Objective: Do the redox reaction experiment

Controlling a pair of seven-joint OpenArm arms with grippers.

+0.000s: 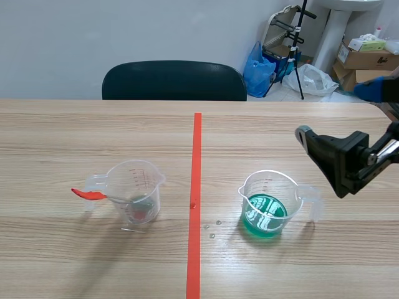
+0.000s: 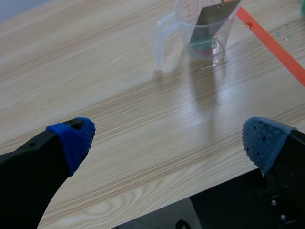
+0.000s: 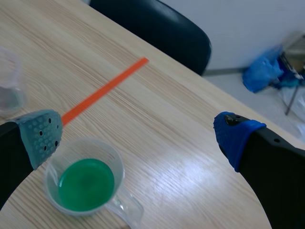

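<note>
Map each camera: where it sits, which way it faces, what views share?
Scene view: between the arms, facing across the table to a chair; right gripper shows.
Left wrist view: over the table's near edge, facing the measuring cup with the spoon; left gripper shows, open.
Right wrist view: above the measuring cup of green liquid; right gripper's fingers show, open.
Shared: all three see the tape line.

The left beaker [image 2: 205, 40] is cut off at the rim; its contents, perhaps reddish, are unclear.
</note>
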